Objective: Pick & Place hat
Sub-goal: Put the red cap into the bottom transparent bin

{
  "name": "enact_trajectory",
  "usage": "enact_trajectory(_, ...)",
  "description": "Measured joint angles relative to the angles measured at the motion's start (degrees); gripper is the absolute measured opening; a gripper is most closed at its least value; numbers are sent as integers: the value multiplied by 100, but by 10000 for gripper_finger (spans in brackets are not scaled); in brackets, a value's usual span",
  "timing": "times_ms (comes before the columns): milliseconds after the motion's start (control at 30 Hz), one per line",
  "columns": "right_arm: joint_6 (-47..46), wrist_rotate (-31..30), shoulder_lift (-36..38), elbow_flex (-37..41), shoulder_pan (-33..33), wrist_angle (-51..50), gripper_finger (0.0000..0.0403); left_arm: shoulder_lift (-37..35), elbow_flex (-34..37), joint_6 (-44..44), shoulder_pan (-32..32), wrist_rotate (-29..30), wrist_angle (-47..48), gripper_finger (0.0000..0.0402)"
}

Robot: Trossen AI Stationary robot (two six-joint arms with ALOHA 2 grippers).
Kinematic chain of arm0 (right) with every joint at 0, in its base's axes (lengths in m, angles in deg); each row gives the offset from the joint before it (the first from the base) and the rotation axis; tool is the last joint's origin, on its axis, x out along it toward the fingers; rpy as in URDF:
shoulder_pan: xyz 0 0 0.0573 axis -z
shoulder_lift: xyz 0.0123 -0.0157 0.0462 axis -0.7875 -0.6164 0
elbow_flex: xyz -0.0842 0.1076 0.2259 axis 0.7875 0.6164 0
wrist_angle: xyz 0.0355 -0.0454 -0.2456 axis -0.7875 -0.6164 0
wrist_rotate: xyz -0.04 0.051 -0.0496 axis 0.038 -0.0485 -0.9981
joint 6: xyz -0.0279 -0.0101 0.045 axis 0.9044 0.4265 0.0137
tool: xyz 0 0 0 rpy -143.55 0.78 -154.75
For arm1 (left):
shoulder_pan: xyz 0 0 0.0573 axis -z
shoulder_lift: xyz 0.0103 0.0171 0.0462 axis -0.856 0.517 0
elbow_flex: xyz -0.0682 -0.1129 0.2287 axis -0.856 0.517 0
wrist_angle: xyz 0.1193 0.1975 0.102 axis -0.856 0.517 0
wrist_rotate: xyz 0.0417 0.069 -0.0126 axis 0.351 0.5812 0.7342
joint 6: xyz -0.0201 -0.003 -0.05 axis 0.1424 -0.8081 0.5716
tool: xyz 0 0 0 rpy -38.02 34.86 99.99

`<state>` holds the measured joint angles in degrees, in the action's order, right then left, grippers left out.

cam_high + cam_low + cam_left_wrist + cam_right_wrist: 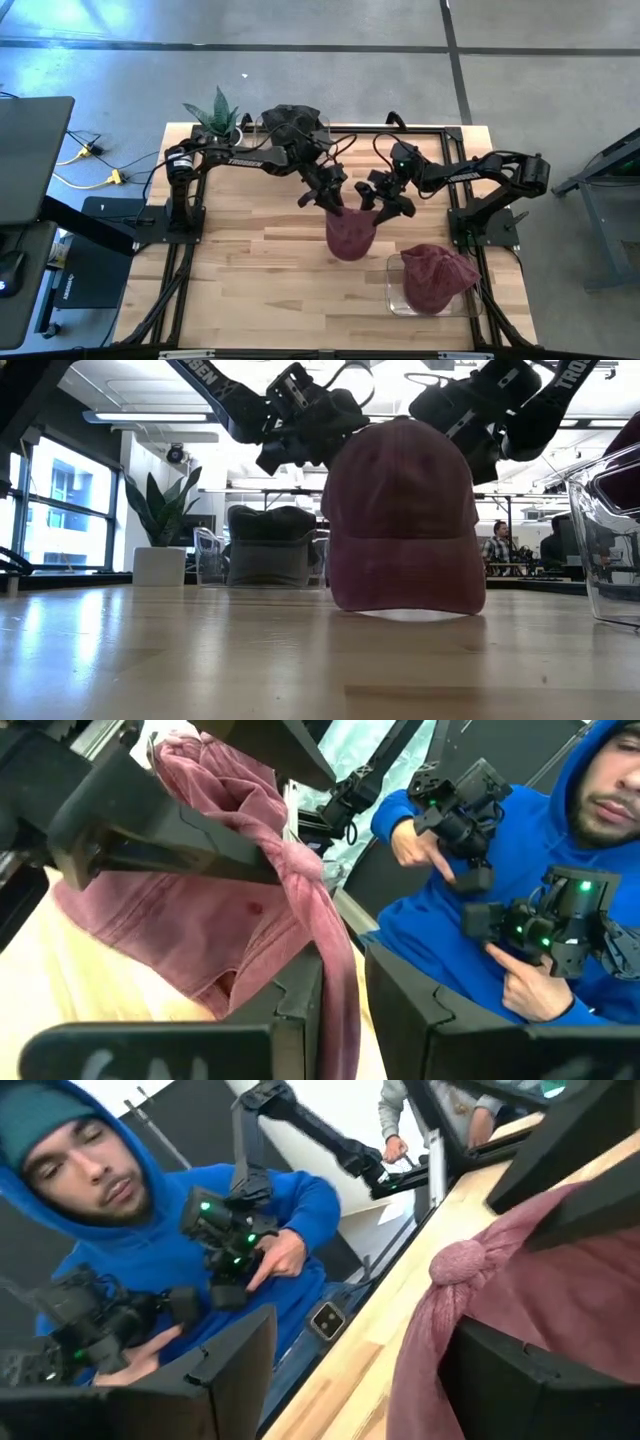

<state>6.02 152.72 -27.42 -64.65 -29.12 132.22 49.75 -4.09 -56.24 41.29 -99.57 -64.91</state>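
Your two pincers meet over the middle of the pale wooden-plank counter (250, 270), each at one side of the maroon fabric cap (349, 237), which hangs directly beneath them. The left pincer (330, 203) comes in from the rear left, its dark arm stretched low across the counter; its fingers (180, 830) are closed on a bunched fold of the cap's cloth. The right pincer (385, 203) reaches in from the right with its arm bent at the elbow; its fingers (235, 1355) stand spread either side of the knotted cloth, and you cannot tell whether they grip it.

Forward of both pincers the counter is bare planking up to its near edge, open room on the left pincer's side. On the right pincer's side, nearer the front corner, a clear plastic bin (395, 295) holds a second maroon cap (437, 278). Behind the left pincer lie a dark grey cap (270, 545) and a green potted plant (220, 112).

Beyond the counter a person in a blue hooded top (300, 1210) holds dark control handles (545, 925).
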Motion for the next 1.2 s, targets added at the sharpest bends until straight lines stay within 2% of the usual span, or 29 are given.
enact_trajectory(133,-222,-87,-2,0,2,164,252,0,0,-2,-2,2,-29,78)
enact_trajectory(300,-1410,76,-2,-85,102,871,252,0,0,-150,-2,-6,-31,90)
enact_trajectory(367,-1610,131,-2,-119,133,951,252,0,0,-287,-2,-94,-38,90)
enact_trajectory(700,-813,-37,-2,-118,107,44,252,0,0,-746,87,-370,-142,89)
enact_trajectory(800,-933,86,-2,-118,126,151,252,0,-2,-820,90,-552,-141,75)
enact_trajectory(1000,-1360,618,-2,-116,271,578,252,0,0,-984,72,-947,-150,9)
enact_trajectory(1200,-1395,1084,-2,-114,382,341,252,0,0,-974,74,-1103,-150,12)
